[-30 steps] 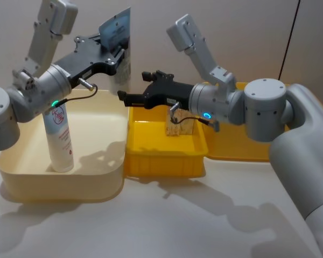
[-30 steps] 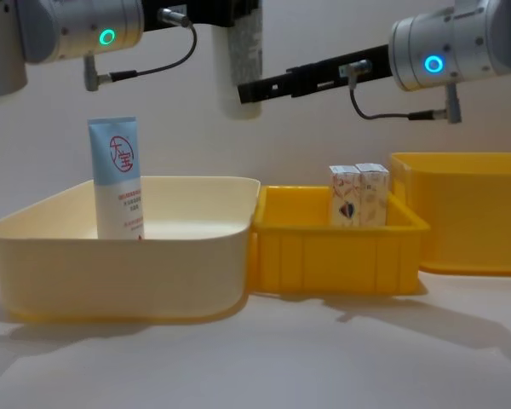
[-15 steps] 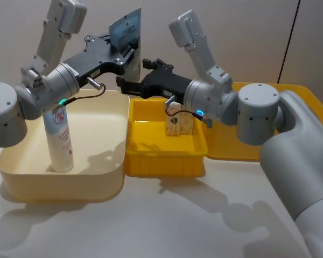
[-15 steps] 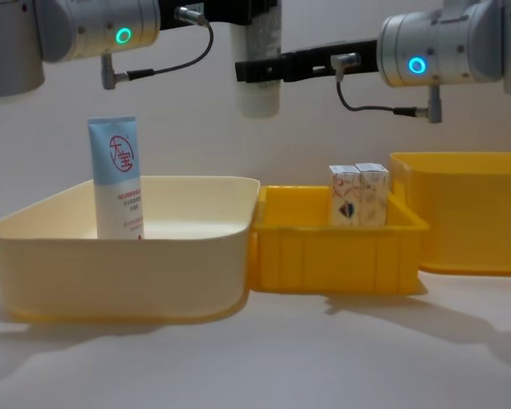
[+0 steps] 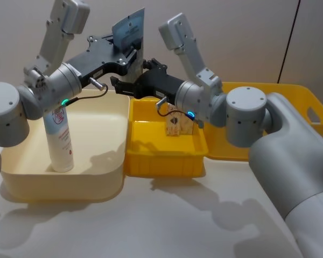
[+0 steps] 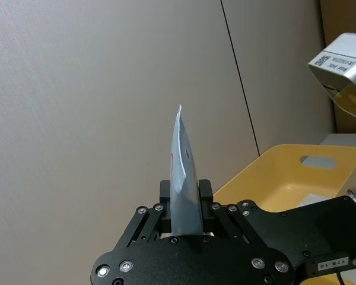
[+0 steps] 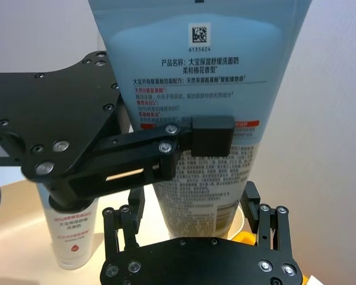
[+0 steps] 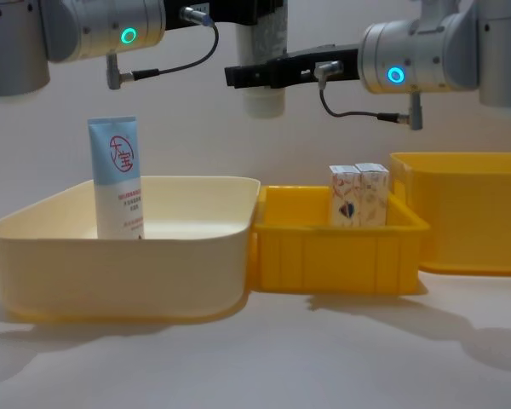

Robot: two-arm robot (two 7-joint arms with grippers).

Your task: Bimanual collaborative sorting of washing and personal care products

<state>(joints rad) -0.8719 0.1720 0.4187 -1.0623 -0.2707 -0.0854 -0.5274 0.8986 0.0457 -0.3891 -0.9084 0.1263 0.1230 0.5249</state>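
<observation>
A pale-blue-and-white squeeze tube (image 5: 128,28) hangs cap-down high above the seam between the two front bins, with my left gripper (image 5: 131,54) shut on its middle (image 6: 183,178). My right gripper (image 5: 124,86) has come in from the right at the tube's lower end. Its fingers (image 7: 126,221) stand open on either side of the tube (image 7: 202,77) without touching it. A second tube (image 5: 60,137) stands upright in the cream bin (image 5: 59,183). Two small white cartons (image 5: 178,123) stand side by side in the small yellow bin (image 5: 161,161).
A larger yellow bin (image 5: 290,107) sits at the back right, behind my right arm. From the chest view the held tube's cap (image 8: 262,102) is well above the bin rims (image 8: 255,192). White tabletop lies in front of the bins.
My right gripper has moved left until its open fingers flank the held tube's lower end. The left gripper has carried the tube slightly to the right.
</observation>
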